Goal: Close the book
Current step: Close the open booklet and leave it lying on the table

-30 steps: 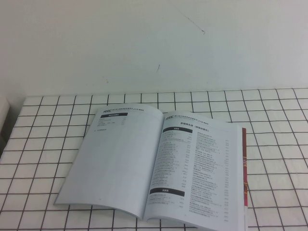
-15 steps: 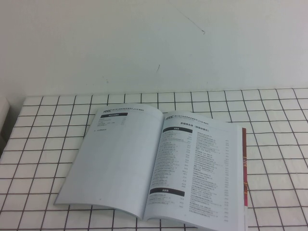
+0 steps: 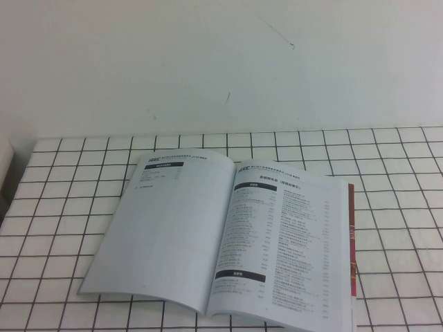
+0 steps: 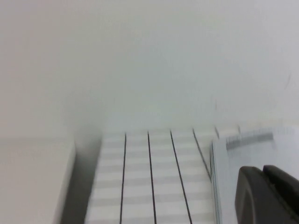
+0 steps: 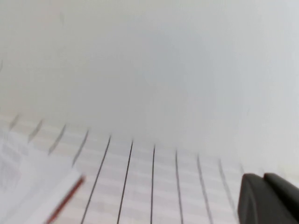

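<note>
Open book on a gridded table, print too small to read. Left gripper and right gripper flank it; I cannot tell whether either is spread or pressed together.

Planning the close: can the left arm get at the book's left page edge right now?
Probably yes: left gripper hangs by the book's left edge, nothing showing between them. Right gripper is off its red-edged side.
</note>
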You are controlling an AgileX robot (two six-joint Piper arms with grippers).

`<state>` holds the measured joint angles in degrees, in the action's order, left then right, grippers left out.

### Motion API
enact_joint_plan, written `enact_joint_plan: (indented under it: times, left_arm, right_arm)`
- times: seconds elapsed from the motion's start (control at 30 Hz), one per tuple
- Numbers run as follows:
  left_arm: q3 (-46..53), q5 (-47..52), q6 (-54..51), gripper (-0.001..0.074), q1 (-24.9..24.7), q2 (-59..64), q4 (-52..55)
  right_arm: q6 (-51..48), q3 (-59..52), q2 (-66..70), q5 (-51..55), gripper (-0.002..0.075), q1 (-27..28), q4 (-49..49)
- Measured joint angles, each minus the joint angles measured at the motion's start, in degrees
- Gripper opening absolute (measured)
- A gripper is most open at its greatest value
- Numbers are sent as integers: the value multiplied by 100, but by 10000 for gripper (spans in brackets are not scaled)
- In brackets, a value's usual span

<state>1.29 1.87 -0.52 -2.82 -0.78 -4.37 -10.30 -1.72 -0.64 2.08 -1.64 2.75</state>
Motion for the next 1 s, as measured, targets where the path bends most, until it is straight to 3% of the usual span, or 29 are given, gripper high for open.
enact_joint_plan:
  times: [0.3,0.53,0.63,0.73,1.0]
  left_arm:
    - [0,-3161,0,-4,0,0,0]
    - [0,-4099,-20,-4,0,0,-67]
    - [-65,-3651,-20,-4,0,0,-202]
    - [-594,-2389,-64,-4,0,0,-239]
    - [-2868,592,-237,-4,0,1116,-243]
  right_arm:
    - [353,0,0,-3365,-3,0,32]
    - [445,10,0,-4024,-3,0,-129]
    - [456,200,-5,-3074,-3,0,-144]
    - [456,830,-5,-1655,-3,0,-144]
    - [456,2770,1234,1123,-3,0,-207]
